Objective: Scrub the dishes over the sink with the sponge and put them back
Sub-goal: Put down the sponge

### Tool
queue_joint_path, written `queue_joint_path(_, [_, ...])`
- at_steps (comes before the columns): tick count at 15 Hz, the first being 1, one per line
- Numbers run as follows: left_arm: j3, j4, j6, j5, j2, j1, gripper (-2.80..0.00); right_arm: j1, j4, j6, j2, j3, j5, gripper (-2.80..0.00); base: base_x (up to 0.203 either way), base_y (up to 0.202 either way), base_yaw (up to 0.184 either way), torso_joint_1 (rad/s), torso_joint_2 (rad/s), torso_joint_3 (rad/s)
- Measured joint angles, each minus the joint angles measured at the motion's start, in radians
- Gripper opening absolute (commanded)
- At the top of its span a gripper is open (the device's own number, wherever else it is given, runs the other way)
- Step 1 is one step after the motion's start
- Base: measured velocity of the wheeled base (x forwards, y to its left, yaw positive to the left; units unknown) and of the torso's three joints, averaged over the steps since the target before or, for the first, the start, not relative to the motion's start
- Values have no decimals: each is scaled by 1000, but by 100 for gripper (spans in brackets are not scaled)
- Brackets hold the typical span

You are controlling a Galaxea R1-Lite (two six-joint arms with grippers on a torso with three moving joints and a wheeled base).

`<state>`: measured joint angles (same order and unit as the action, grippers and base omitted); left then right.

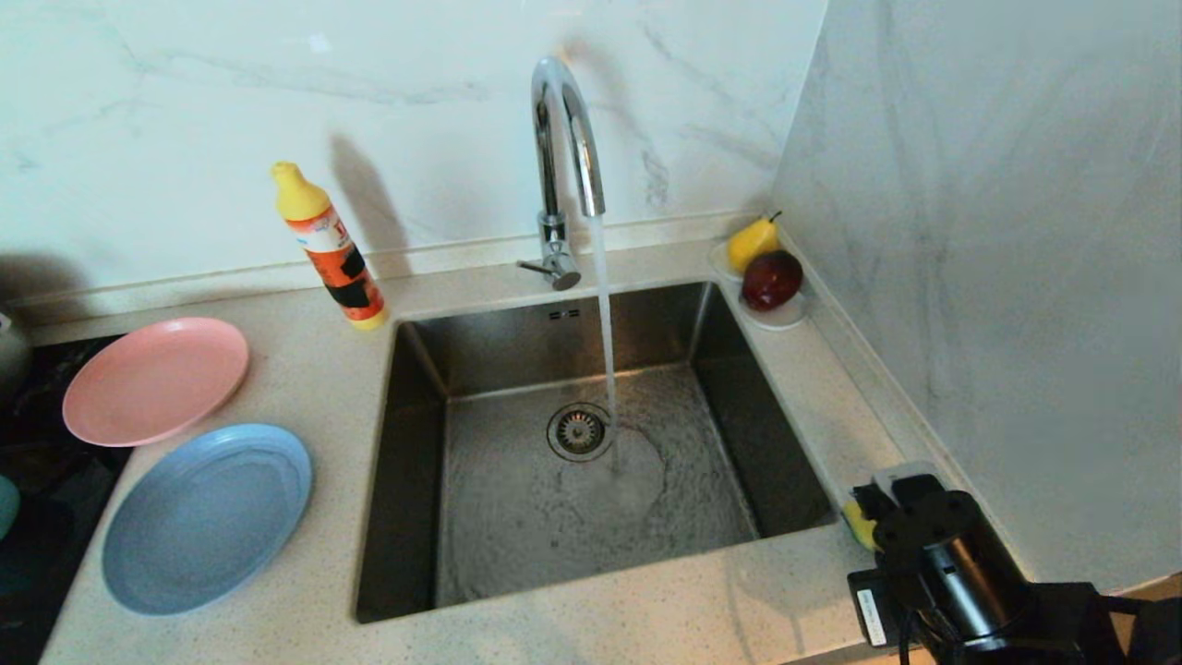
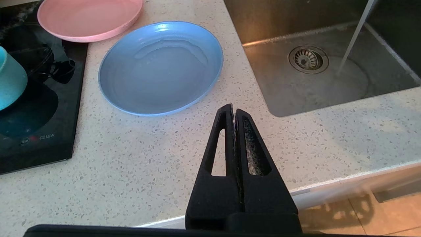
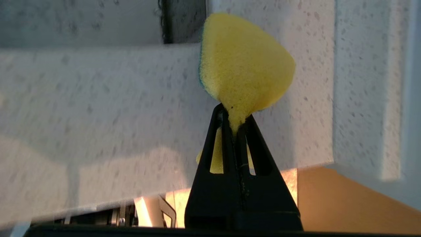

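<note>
Sponge [image 3: 245, 62] first: the yellow block is sitting pinched in the right gripper [image 3: 236, 126], whose jaws are clamping tight on one squashed corner so that the rest is flaring out beyond the tips, a thin green scouring edge showing along one side. That gripper is hovering over the tabletop [image 1: 646, 619] at the near right corner of the sink [image 1: 406, 462], just outside the basin. Water is running from the chrome tap [image 1: 563, 139] in a steady stream [image 1: 605, 342] and landing just beside the round drain strainer [image 1: 579, 430]. The dishes are lying on the left, well apart from the sponge: the pink plate [image 1: 155, 379] farther back, partly overhanging the black cooktop [image 2: 36, 131], the blue plate [image 1: 208, 517] nearer, and the teal bowl [image 2: 11, 82] resting on the cooktop. The left gripper [image 2: 233, 110] is idling with its jaws pressed together and nothing between them, poised over the near tabletop just short of the blue plate. By my reading the scrubbing is done and the sponge is being put back. The next move probably calls for the right gripper to set the sponge down by the near right corner of the sink and open.
</note>
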<state>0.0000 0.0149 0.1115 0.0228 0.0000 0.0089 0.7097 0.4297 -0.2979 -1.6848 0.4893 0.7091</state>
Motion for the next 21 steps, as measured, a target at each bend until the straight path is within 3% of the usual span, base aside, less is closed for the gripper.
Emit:
queue_joint_path(4, [0,0,0,0,0,0,-280,-40,29,38,-42,34,-2,-280,0,0,0,0,0,0])
queue_joint_path(10, [0,0,0,0,0,0,-280,-104,131,190,-60,35,-21,-280,0,0,0,0,0,0])
queue_joint_path(13, [0,0,0,0,0,0,-280,-145,209,271,-69,26,-70,-280,0,0,0,0,0,0])
queue_joint_path(21, [0,0,0,0,0,0,-280,-177,290,276,-139,22,-108,-280,0,0,0,0,0,0])
